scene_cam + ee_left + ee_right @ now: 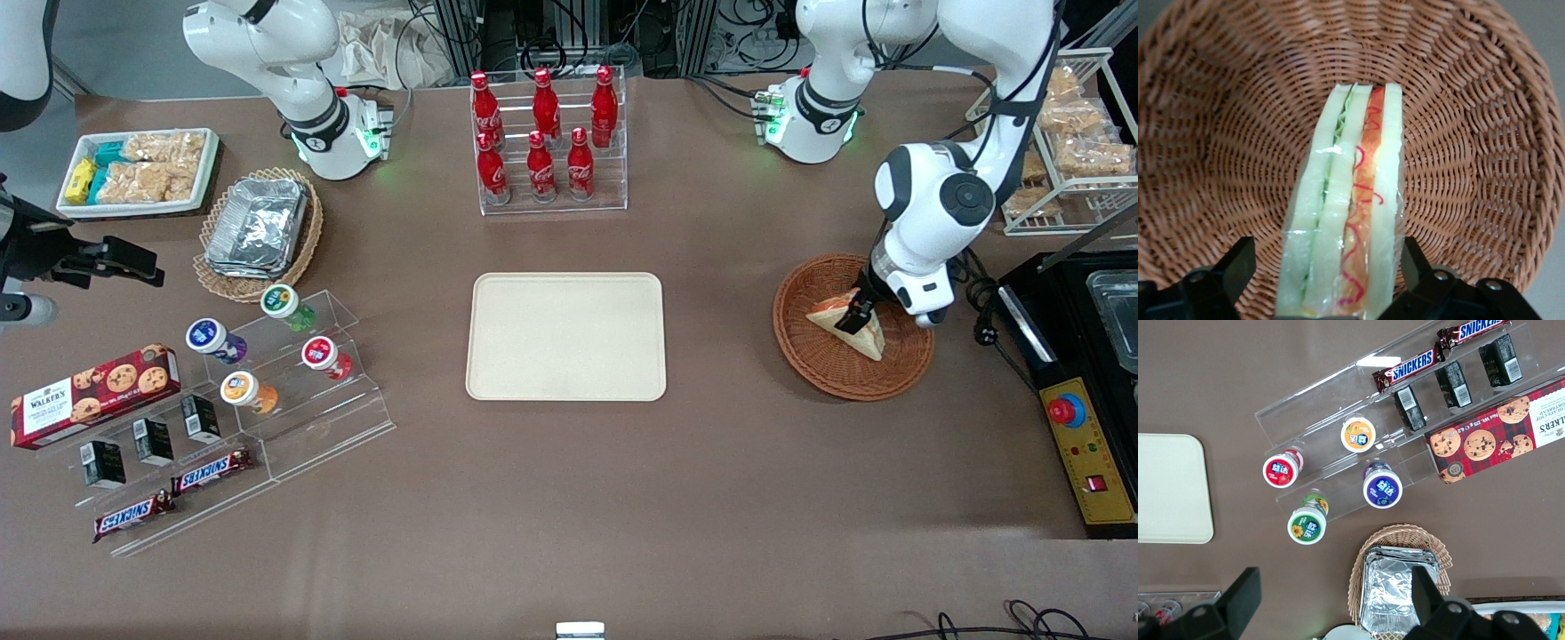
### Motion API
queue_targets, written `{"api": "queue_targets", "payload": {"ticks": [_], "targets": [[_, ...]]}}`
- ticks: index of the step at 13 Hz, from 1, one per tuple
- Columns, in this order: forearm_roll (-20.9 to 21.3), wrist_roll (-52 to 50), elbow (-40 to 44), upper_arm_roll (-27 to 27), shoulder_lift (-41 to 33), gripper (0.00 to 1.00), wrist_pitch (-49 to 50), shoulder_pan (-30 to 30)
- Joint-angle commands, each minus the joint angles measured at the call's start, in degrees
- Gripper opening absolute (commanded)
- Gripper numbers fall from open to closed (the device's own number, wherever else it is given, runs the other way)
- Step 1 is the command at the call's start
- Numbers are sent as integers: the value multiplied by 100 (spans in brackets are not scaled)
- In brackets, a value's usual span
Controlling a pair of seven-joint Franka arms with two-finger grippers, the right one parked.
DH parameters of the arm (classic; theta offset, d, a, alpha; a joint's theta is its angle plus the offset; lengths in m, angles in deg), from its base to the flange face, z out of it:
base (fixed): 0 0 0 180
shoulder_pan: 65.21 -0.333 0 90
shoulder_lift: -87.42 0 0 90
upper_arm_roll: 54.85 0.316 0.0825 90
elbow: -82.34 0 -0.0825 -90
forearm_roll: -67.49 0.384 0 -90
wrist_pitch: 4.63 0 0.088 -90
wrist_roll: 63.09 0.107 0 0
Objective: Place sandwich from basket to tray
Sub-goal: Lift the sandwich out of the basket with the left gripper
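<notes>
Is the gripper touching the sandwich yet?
Cannot tell. In the left wrist view the gripper straddles the sandwich inside the basket; one finger shows a gap, the other sits very close.

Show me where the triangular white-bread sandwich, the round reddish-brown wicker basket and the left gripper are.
triangular white-bread sandwich [1351, 200]: left wrist view, cut edge.
round reddish-brown wicker basket [827, 369]: front view, woven wall.
left gripper [859, 317]: front view, fingertips astride the sandwich.

Wrapped sandwich [1351, 207] in wicker basket [831, 369], beige tray [566, 336] bare
</notes>
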State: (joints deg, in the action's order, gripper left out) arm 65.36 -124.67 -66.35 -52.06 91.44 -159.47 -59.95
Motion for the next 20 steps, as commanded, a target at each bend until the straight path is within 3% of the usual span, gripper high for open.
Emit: {"api": "queue_targets", "payload": {"ticks": [1,6,10,12,16,20], "targets": [[28,-487,-63,-33,89,0,-521,98],[81,-329,16,-16,-7,0,-424,212],[142,662,533,-7,-647,0,1162,203],[238,1076,1225,-7,-841,0,2338,195],[397,2393,3457,-68,-781,0,5187,229],[389,2704,4680,-1120,-676,0,6097,230]]}}
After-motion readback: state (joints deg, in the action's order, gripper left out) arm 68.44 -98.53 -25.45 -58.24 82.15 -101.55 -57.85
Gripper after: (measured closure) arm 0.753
